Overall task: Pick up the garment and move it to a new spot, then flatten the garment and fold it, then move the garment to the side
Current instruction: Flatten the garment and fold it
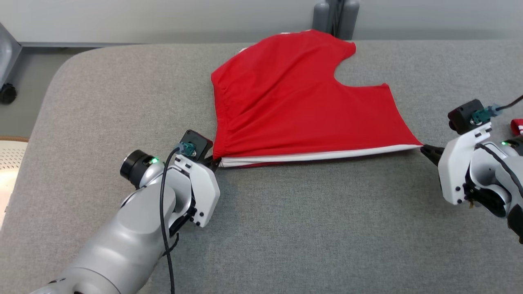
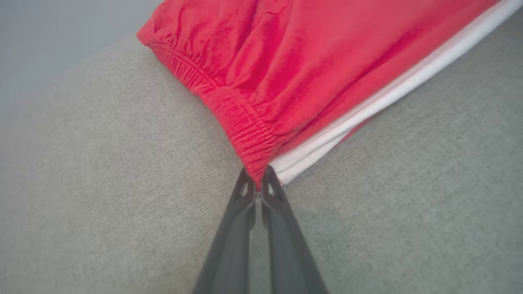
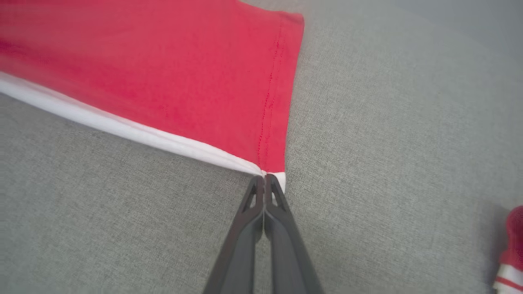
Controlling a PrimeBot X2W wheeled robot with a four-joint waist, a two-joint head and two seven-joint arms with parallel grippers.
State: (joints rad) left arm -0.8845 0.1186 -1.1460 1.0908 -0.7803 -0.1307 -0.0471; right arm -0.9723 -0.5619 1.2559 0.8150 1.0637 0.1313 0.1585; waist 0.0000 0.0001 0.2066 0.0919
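The garment [image 1: 294, 102] is a pair of red shorts with a white side stripe, lying spread on the grey padded table [image 1: 286, 228]. My left gripper [image 1: 215, 162] is shut on the elastic waistband corner at the near left; the left wrist view has its fingertips [image 2: 258, 183] pinching the gathered red waistband [image 2: 245, 130]. My right gripper [image 1: 425, 148] is shut on the leg-hem corner at the near right; in the right wrist view the closed tips [image 3: 264, 181] clamp the corner where the white stripe [image 3: 122, 126] meets the red hem. The near edge is stretched taut between both grippers.
A second red and white piece of cloth [image 1: 517, 126] lies at the table's right edge, also seen as a red bundle [image 3: 510, 253]. A grey stand [image 1: 336, 16] rises behind the table's far edge. Bare table surface stretches in front of the shorts.
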